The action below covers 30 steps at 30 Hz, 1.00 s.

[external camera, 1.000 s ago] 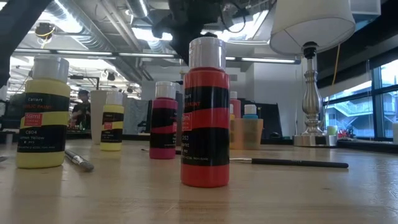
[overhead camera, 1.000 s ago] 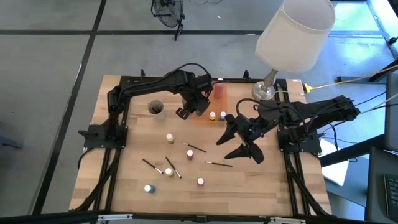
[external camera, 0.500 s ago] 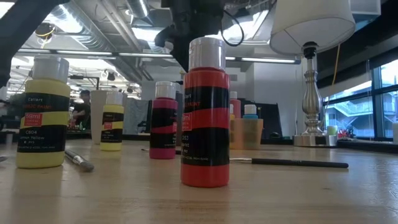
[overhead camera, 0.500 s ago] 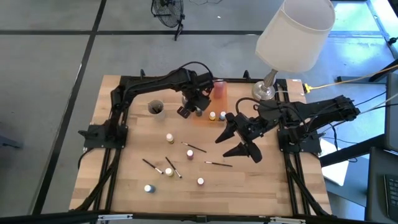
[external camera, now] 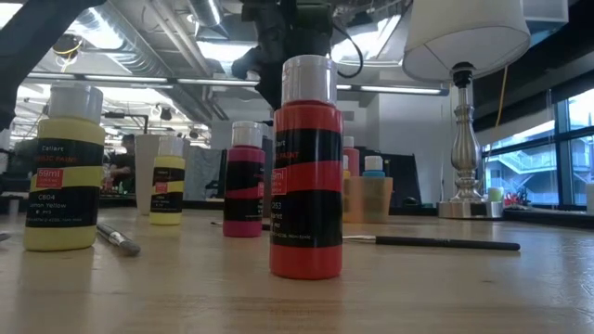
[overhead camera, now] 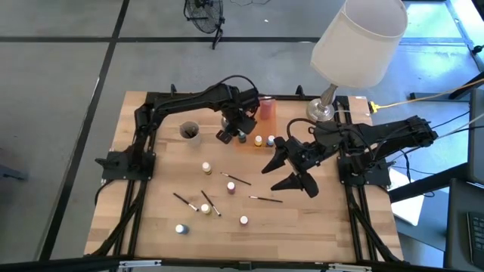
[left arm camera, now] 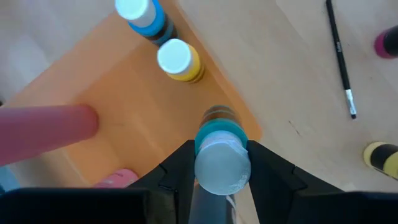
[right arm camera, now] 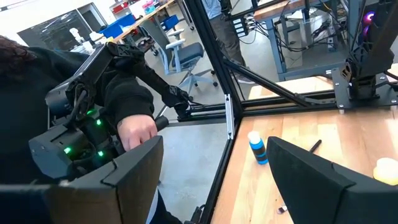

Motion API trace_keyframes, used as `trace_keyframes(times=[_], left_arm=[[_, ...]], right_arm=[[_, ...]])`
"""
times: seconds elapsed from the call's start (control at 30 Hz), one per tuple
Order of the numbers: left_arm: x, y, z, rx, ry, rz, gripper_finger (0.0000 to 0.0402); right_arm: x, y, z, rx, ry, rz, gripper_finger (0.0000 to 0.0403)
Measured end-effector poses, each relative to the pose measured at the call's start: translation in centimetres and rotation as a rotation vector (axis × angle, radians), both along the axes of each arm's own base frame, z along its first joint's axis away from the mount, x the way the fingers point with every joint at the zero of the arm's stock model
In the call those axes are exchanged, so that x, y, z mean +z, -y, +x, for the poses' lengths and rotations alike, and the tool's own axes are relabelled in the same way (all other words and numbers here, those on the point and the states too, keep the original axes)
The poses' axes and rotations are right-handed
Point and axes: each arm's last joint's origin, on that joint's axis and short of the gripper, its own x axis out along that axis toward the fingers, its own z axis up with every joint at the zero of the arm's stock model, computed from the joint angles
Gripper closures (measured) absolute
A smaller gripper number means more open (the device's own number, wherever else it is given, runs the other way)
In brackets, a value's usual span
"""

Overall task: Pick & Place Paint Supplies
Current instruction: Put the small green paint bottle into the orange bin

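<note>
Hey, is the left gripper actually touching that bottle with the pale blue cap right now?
Touching. In the left wrist view, the left gripper has a finger pressed against each side of the pale-capped bottle, with no gap showing.

Lamp [overhead camera: 355,38] at table [overhead camera: 151,227] rear; fan [overhead camera: 203,15] behind

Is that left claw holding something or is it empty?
Holding. The left gripper is shut on a teal-capped bottle, its fingers pressed against both sides.
</note>
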Motion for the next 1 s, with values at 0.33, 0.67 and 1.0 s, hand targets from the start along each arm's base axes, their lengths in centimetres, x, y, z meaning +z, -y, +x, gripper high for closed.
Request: trace_keyframes(times=[0.33,0.67,1.0], left_arm=[[-1.8,-0.2,0.8,0.003,-0.045,-0.021,0.0283],[-2.6,-0.6,1.1,0.009,-0.061,-0.021,0.0283],[-2.9,-0.7,1.2,0.015,-0.065,-0.028,0.0283]], right_arm=[[0.0,0.0,0.0,0.000,-0.001,0.000,0.0112],[-0.1,0.0,0.0,-0.008,-0.007,0.001,0.0112],[-0.1,0.0,0.0,-0.009,-0.011,0.003,0.0112]])
